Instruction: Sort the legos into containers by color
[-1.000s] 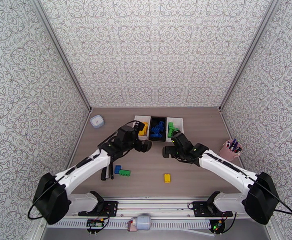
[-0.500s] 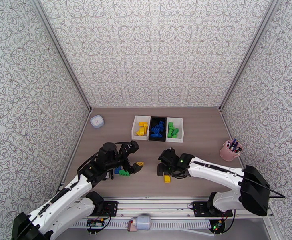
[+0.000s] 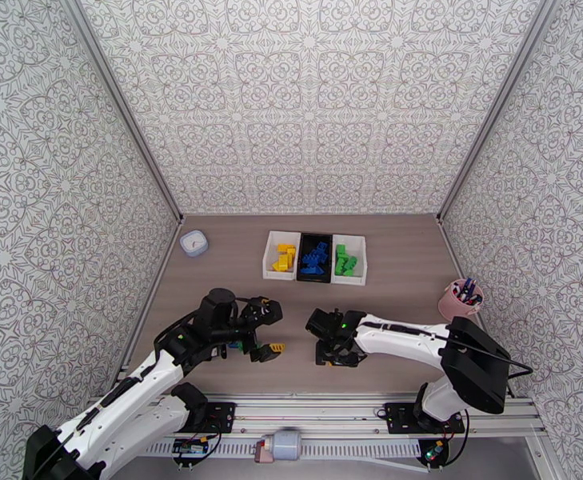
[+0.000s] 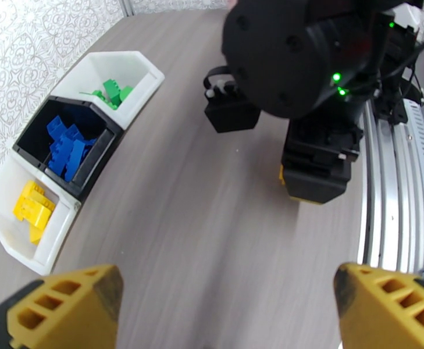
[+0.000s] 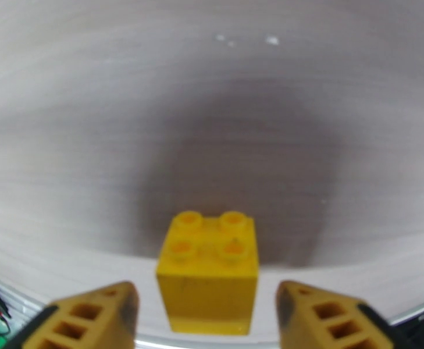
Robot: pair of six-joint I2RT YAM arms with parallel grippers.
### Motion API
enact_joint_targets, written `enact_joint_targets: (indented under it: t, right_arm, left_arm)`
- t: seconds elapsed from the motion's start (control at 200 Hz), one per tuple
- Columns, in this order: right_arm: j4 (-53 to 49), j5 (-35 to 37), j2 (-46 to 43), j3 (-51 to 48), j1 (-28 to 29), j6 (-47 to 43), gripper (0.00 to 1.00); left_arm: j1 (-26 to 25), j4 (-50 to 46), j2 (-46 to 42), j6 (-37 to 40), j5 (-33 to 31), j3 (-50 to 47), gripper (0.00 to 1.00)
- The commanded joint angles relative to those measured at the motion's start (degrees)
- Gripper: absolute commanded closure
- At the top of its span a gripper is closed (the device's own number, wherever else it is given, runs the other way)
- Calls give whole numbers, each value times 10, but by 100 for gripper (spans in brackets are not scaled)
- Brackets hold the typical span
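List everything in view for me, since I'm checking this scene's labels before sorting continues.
bins: three, white, black, white; in a row at the table's far middle
yellow legos: several, yellow; in the left white bin
blue legos: several, blue; in the black bin
green legos: several, green; in the right white bin
loose yellow lego: one, yellow; on the table near the front edge
round dish: one, white; far left
cup of pens: one, pink; right side
table: one, brown wood grain
left gripper: one, yellow fingertips; open, near left
right gripper: one, yellow fingertips; open, straddling the loose yellow lego
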Motion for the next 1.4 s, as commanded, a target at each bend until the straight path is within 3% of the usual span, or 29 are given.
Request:
enact_joint_targets:
  t: [0.0,0.375,0.595,0.845,1.16,1.395]
  right_arm:
    - [1,-1,5,9,3,16,44]
    - [-3,29,-9,25,2,1,73]
    - [-22,77,4,97,-12,-83,75]
    - [42,98,50,200,-88,-213,79]
    - [97,102,223,442,-141,-347,80]
    - [90,89,357,611,-165,-382,79]
  left_arm:
    - [-1,-11,-4,23,22,-10,0]
    - [1,2,-8,13,27,-18,0]
    - [9,49,-17,-50,-1,-41,0]
    - [28,87,-30,-112,-48,-60,0]
    - [41,95,-42,-141,-92,-66,0]
    - [44,96,-49,-158,-113,-72,0]
